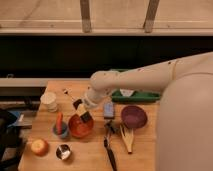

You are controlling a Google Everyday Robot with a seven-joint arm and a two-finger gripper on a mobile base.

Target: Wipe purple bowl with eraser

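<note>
The arm [150, 76] wears a smooth cream-white shell. Its nearest segment is a broad, rounded bulk that fills the right side of the view. From it a thick tube runs to a rounded elbow joint [104, 81], followed by a shorter, narrower piece. A few tiny dark specks dot the tube (screws or marks, too small to tell). The end effector [82, 114], at the arm's tip low over the desk [90, 156], is darker, with black parts and pale patches.
</note>
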